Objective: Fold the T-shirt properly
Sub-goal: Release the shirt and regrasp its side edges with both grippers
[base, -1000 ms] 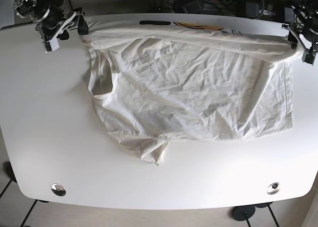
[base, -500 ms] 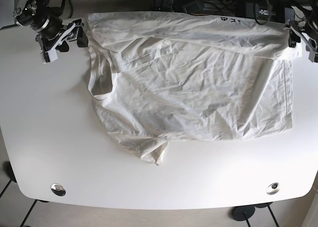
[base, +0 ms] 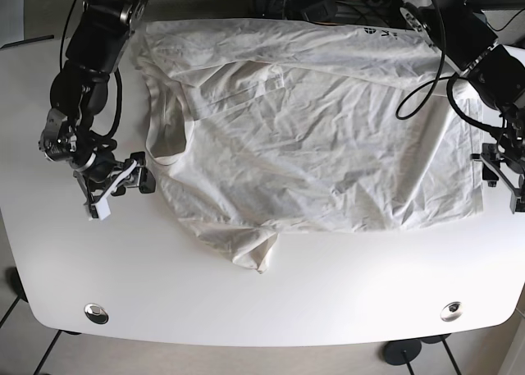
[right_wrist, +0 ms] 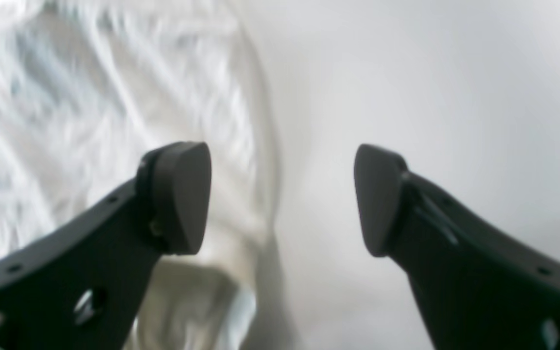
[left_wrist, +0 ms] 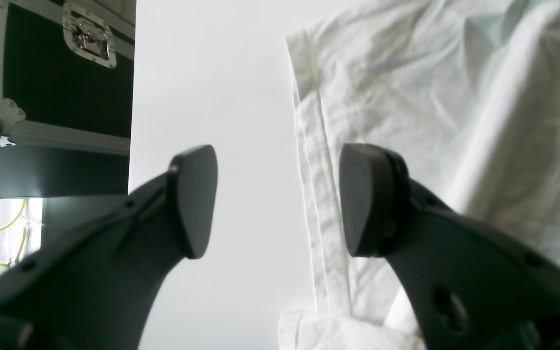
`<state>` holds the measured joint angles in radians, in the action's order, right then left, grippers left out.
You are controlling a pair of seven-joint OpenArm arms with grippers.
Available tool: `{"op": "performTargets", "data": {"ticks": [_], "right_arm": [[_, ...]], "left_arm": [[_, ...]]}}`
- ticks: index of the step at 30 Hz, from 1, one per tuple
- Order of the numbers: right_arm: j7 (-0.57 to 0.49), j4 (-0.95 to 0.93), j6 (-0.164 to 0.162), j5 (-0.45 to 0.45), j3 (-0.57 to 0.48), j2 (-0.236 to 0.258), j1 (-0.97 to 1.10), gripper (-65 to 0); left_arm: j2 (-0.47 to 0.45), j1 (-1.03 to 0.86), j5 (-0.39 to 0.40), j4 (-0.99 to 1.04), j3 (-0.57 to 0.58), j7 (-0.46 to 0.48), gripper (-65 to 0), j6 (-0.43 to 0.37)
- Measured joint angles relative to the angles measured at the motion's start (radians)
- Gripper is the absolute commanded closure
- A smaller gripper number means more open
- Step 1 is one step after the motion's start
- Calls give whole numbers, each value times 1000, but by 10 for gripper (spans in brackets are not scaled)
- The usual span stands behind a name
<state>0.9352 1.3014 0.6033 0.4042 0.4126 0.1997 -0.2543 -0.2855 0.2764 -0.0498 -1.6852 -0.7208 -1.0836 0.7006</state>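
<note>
T-shirt point(base: 320, 137) top edge released | left hand point(base: 502, 175), right hand point(base: 119, 180) moved beside its sides, wide open, nothing held | next fold awaited

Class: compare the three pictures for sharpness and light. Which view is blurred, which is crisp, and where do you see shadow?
Right wrist view: soft throughout, the shirt smeared, a shadow along its edge. Left wrist view: crisp; the shirt's hem stitching reads clearly, and the open left pincer is dark against the bright table. Base view: sharp, evenly lit, with faint shadows in the shirt's wrinkles.
</note>
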Motion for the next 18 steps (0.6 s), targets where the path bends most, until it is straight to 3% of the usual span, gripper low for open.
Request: {"op": "performTargets", "data": {"ticks": [2, 4, 6, 8, 12, 14, 18], "right_arm": [[-50, -113, 0, -8, -27, 5, -50, -438], [-109, -242, -1, -9, -105, 25, -84, -436], [-127, -256, -1, -3, -162, 21, -82, -436], [-128, -255, -2, -8, -177, -15, -85, -436], [-169, -253, 3, 14, -183, -64, -60, -431], [-173, -253, 0, 10, -183, -75, -58, -361], [-177, -254, -1, 6, -184, -95, -43, -87]], "left_arm": [[2, 34, -30, 23, 0, 14, -372, 0], [5, 39, -40, 51, -1, 106, -378, 0], [8, 41, -37, 76, 1, 159, -378, 0], [8, 42, -29, 107, 2, 161, -379, -59], [-13, 72, -41, 172, -10, 158, -381, -72], [-32, 100, -34, 229, -21, 169, -431, -72], [-45, 138, -46, 389, -55, 222, -525, -136]]}}
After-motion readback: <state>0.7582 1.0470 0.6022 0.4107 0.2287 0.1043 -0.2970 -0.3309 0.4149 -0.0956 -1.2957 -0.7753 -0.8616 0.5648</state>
